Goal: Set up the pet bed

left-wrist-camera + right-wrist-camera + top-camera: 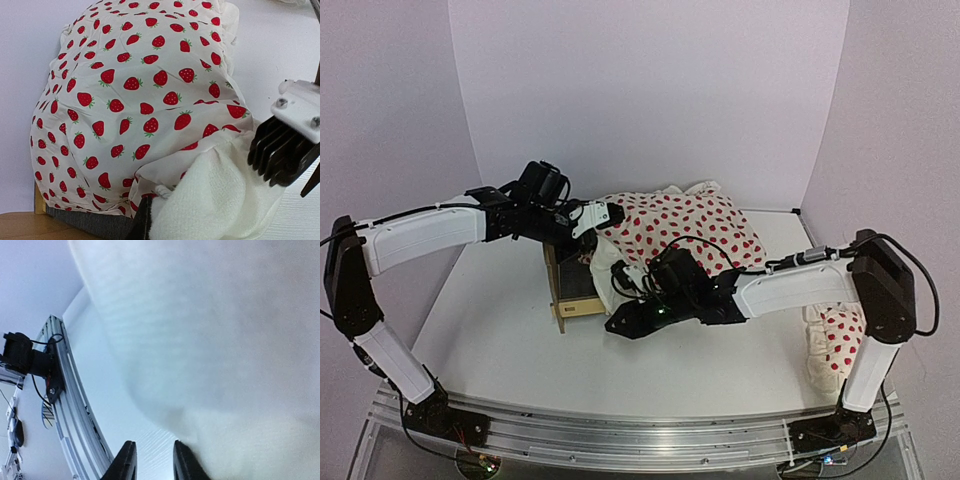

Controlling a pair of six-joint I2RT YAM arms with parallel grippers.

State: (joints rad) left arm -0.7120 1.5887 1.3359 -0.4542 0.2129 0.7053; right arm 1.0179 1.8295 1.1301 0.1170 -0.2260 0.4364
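The pet bed [560,300] is a light plywood frame on the white table, with its dark grey base [75,217] showing under the bedding. A white duvet [690,225] printed with red berries is heaped over the bed. Its fleecy white underside [220,200] bulges up close in the left wrist view. My left gripper [605,214] is at the duvet's left edge and shut on it, with its fingers hidden by the cloth. My right gripper [152,460] is low at the bed's near side, open with bare table between its fingers. Its right finger [185,462] touches the duvet [225,340].
A small red-dotted pillow [840,335] lies at the far right behind the right arm's upright link. The metal base rail [65,390] runs along the near table edge. The right wrist's black ribbed part [280,150] sits close beside the duvet. White walls enclose the table.
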